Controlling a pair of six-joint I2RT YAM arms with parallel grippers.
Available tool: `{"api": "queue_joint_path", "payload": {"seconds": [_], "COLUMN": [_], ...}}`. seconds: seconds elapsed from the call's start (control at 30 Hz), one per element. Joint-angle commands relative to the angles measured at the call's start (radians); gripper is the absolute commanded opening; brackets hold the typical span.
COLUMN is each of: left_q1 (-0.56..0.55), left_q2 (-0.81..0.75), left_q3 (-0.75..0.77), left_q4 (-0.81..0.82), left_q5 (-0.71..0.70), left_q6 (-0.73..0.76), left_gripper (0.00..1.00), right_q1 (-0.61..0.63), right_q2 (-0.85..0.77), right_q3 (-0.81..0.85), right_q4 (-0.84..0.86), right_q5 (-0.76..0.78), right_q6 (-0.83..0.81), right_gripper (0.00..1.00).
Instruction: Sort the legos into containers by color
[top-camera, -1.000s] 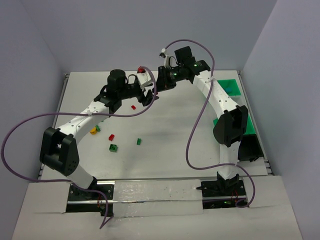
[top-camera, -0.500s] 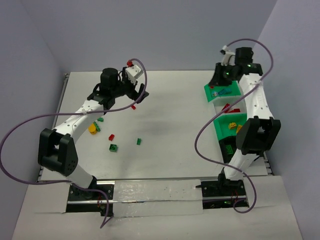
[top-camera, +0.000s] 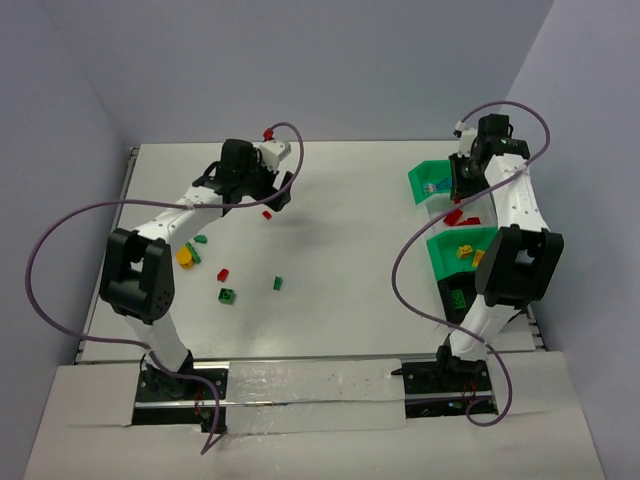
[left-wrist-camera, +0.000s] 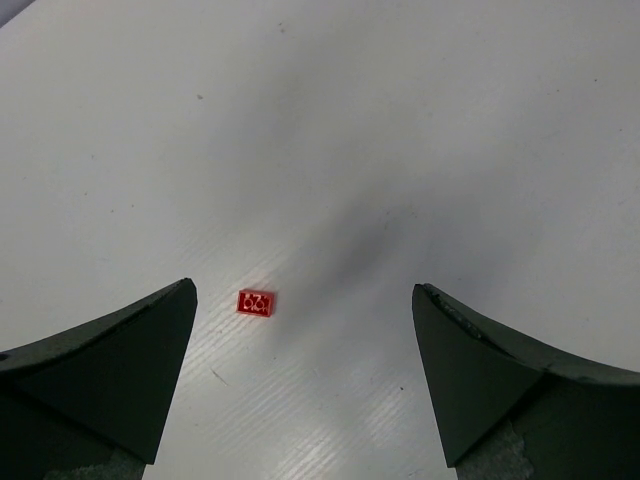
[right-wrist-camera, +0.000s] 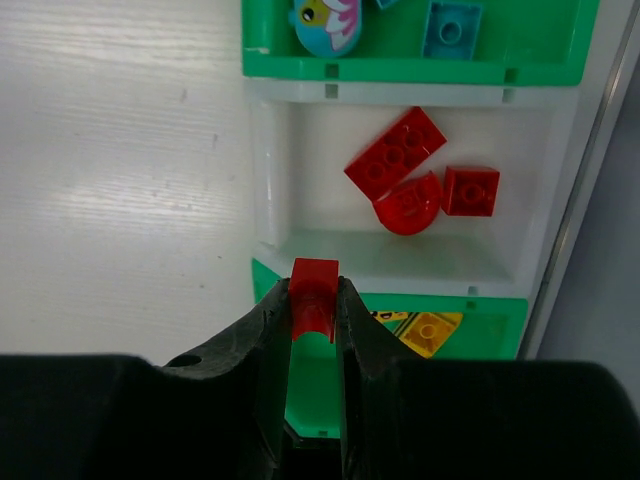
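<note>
Red lego (right-wrist-camera: 314, 296), clamped in our right jaws, has reached its bin (right-wrist-camera: 268, 170) for release; left jaws, newly spread, frame a second lego (left-wrist-camera: 257, 302).

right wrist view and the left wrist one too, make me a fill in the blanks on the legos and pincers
1. The right pincer is shut on a small brick whose colour is ___.
2. The white bin beyond it holds ___ red pieces.
3. The left pincer stands ___ over a loose red brick on the table.
Missing words: red; three; open.
</note>
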Motion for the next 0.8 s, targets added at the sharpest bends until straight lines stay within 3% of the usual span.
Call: {"api": "queue_joint_path", "payload": {"seconds": [0.0, 0.23, 0.37, 0.5, 0.67, 0.77], "left_q1": [0.012, 0.017, 0.019, 0.023, 0.031, 0.033], "left_q2": [0.035, 0.139, 0.185, 0.242, 0.278, 0.293], "left_q3": [0.084, 0.164, 0.194, 0.256, 0.271, 0.272], "left_q4": [-0.058, -0.151, -0.174, -0.229, -0.284, -0.319], "left_q5": [-0.029, -0.070, -0.123, -0.172, -0.126, -0.065], "left_q6": [-0.021, -0.008, 0.012, 0.033, 0.064, 0.119], "left_gripper": [0.99, 0.99, 0.97, 0.91, 0.82, 0.79], "right_q1": [-0.008, -0.008, -0.008, -0.008, -0.008, -0.008], "right_q2": [0.056, 0.140, 0.175, 0.180, 0.161, 0.149], "right_q3": [-0.002, 0.000, 0.015, 0.021, 0.028, 0.053], "right_q4": [0.042, 0.079, 0.081, 0.069, 0.050, 0.023], "right_q5": [0.089, 0.140, 0.172, 0.182, 0.178, 0.158], "right_q6": [-0.029, -0.023, -0.022, -0.019, -0.016, -0.017], "right_gripper": [0.01, 0.19, 0.47, 0.66, 0.78, 0.80]}}
